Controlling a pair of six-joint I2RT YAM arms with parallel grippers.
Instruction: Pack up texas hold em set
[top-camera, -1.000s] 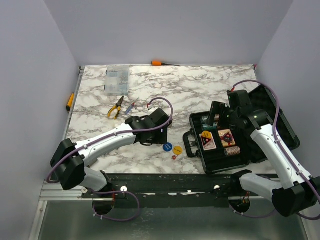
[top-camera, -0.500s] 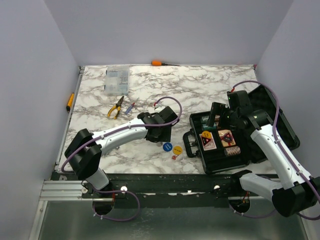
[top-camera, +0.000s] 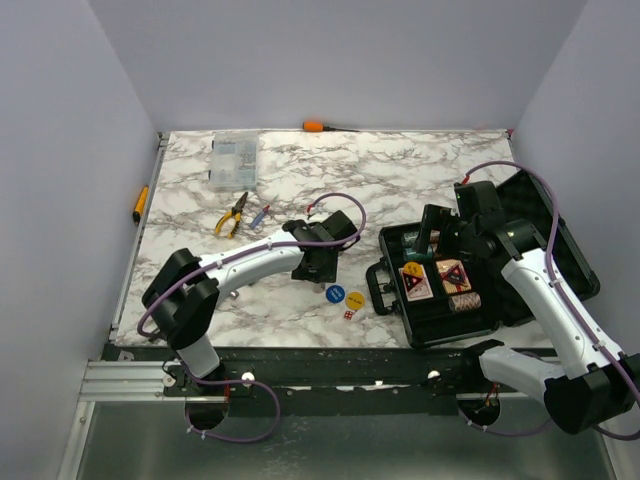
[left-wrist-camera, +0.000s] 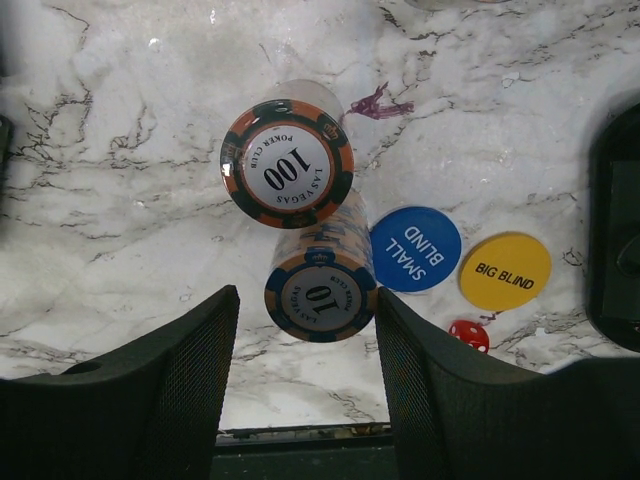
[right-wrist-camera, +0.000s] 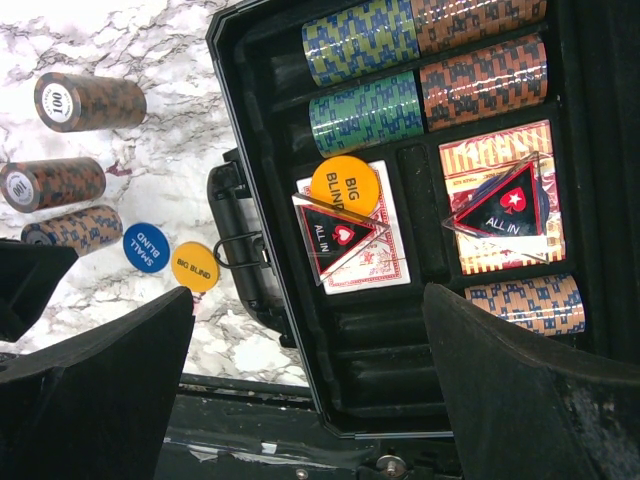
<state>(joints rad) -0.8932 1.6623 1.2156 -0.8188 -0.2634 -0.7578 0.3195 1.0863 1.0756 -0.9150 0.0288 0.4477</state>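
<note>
Marble table with black case, chip rolls, blue disc, yellow disc, red die, pliers, clear box

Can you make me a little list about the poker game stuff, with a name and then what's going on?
Case: black case, lid open
Inside it: chip rolls, two card decks, yellow Big Blind disc
On the table: three loose rolls, blue Small Blind disc, second Big Blind disc, red die
Left fingers: open, either side of the roll marked 10
Right fingers: open, above the case
</note>
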